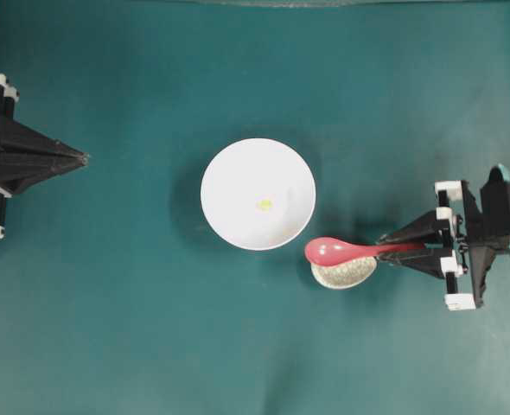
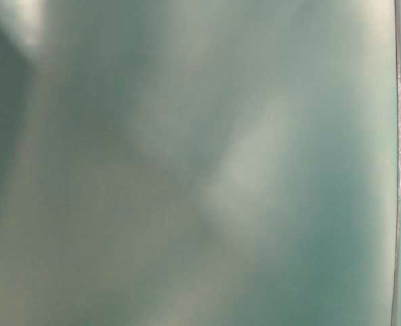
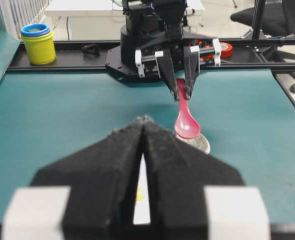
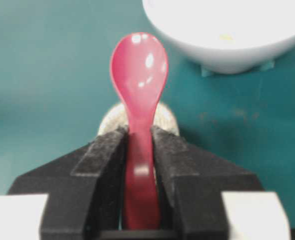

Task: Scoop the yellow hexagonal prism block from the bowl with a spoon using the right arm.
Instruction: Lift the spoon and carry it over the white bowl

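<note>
1. Bowl (image 1: 258, 194) is the landmark: big plain white round bowl on the teal table (image 1: 134, 328), about mid-scene in the overhead view.
2. Yellow hexagonal prism block (image 1: 264, 205) lies inside the bowl, on its floor, slightly off centre toward the spoon side; a tiny yellow spot. Also seen faintly in the right wrist view (image 4: 226, 37).
3. Spoon (image 1: 350, 252), glossy pink-red, is outside the bowl, just beside its rim on the right-arm side. Scoop end points toward the bowl, handle runs away from it.
4. Spoon rest (image 1: 346, 274), small, speckled, egg-shaped, sits under the scoop, close to the bowl rim but apart from it. Whether the scoop touches the rest cannot be told.
5. Right gripper (image 1: 385, 245), on the far side of the spoon from the bowl: the 2 fingers are narrowed onto the spoon handle, 1 on each side, clear in the right wrist view (image 4: 137, 137).
6. Left gripper (image 1: 84, 158), well apart from the bowl on the opposite side, fingers pressed together to a point, holding nothing; left wrist view shows the same (image 3: 144, 120).
7. Table-level view is a blurred teal-grey wash, with only a white sliver at the right edge.
8. Beyond the table, in the left wrist view: yellow container with a blue lid (image 3: 38, 44).
</note>
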You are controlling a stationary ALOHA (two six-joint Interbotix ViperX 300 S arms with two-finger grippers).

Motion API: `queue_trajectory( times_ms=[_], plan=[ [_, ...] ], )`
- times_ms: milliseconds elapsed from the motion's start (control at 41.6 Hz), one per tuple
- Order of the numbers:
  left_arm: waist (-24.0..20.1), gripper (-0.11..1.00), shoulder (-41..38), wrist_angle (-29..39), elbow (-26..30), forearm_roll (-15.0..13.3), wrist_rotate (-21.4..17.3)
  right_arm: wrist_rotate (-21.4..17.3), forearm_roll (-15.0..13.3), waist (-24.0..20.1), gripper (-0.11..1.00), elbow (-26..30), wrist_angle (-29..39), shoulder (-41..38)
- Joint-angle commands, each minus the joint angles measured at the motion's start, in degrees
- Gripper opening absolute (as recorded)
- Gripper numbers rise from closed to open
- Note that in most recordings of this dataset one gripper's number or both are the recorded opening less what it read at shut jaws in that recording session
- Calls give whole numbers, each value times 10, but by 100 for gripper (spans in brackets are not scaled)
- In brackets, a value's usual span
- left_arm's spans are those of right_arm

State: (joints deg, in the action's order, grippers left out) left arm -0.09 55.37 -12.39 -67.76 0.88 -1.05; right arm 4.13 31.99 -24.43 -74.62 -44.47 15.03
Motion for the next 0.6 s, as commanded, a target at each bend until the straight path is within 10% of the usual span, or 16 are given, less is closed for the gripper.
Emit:
queue_trajectory(
  times_ms=[0, 577],
  plan=[
    [0, 0, -1, 3, 11, 2, 1, 22, 0, 28, 21, 35, 94, 59],
    [0, 0, 6, 34, 12, 2, 0, 83, -55, 280, 21, 256, 608, 118]
  ],
)
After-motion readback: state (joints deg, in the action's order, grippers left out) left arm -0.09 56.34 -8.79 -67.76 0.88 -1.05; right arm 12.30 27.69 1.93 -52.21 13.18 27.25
